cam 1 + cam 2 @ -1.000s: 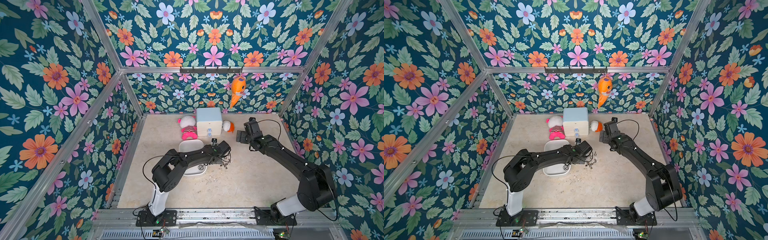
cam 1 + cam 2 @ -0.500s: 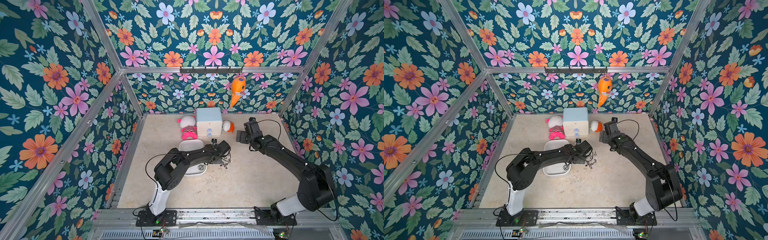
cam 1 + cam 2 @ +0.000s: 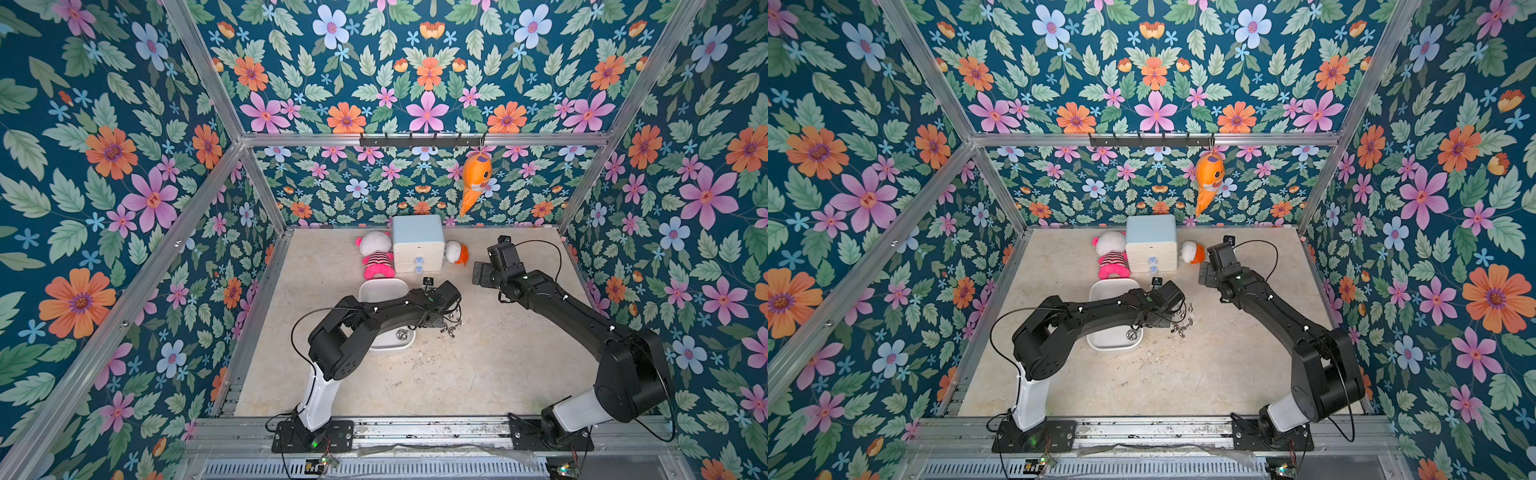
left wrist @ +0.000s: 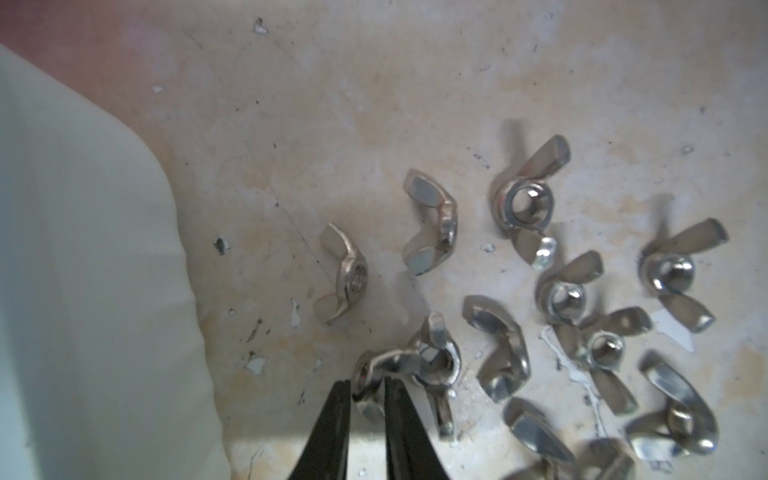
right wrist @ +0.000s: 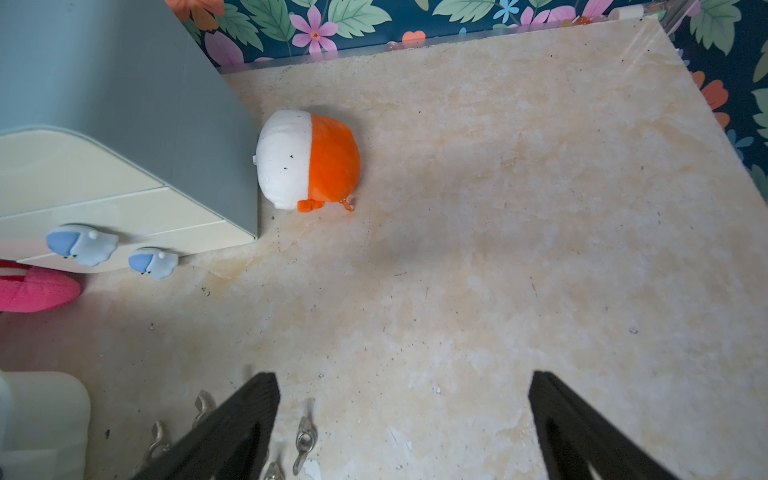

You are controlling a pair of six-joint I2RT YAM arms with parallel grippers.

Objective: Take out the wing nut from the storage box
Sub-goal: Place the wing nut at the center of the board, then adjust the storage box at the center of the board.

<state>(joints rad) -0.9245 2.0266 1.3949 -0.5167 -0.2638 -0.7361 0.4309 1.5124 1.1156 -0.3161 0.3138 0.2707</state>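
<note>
Left gripper point(image 4: 368, 388) pinches the wing nut point(image 4: 390, 363) by one wing between near-closed tips, outside the storage box point(image 4: 83, 270) beside it, loose nuts point(image 4: 523, 199) crowding the opposite side.

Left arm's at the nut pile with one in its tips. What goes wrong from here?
1. The wing nut in the left gripper seems to touch a neighbouring nut; letting go or pulling back may drag it and scatter the pile.
2. A further nut seems left in the storage box, near its corner wall under the left arm; a grab there may bump the box.
</note>
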